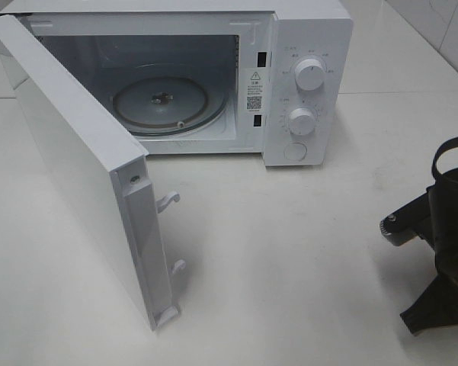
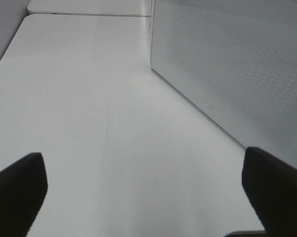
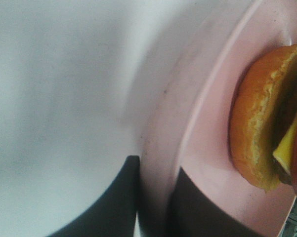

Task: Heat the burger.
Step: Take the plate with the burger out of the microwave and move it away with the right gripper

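Right gripper pinches the smooth pink plate's rim; the glossy domed burger sits on it. Left gripper gapes wide over the matte white surface.

You'll find a white warning sticker with a small triangle sign on the microwave, inside the door frame, and a QR code just beneath it. Its print is too small to read, as are the faint markings ringing the two dials.
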Action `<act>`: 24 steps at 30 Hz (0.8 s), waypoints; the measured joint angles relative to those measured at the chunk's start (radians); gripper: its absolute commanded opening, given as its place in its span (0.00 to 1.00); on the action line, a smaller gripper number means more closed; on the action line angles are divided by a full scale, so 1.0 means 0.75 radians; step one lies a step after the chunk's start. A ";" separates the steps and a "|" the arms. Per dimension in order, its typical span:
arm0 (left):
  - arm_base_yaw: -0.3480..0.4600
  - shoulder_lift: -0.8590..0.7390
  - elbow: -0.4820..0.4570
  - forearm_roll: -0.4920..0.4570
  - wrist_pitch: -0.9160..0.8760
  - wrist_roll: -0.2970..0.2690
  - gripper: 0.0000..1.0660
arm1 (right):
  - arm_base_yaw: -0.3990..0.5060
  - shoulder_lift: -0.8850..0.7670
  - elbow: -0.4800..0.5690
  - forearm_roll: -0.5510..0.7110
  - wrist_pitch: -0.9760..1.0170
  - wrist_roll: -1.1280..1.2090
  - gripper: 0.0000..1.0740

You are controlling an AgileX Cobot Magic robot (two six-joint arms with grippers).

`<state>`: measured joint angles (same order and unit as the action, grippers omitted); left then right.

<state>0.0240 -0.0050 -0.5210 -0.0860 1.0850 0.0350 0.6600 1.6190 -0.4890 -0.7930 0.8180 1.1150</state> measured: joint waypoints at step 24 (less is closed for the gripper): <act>0.000 0.000 0.000 0.000 0.000 0.000 0.94 | 0.000 0.180 0.019 -0.112 -0.069 0.164 0.26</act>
<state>0.0240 -0.0050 -0.5210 -0.0860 1.0850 0.0350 0.6600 1.7540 -0.4750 -0.8770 0.7660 1.2380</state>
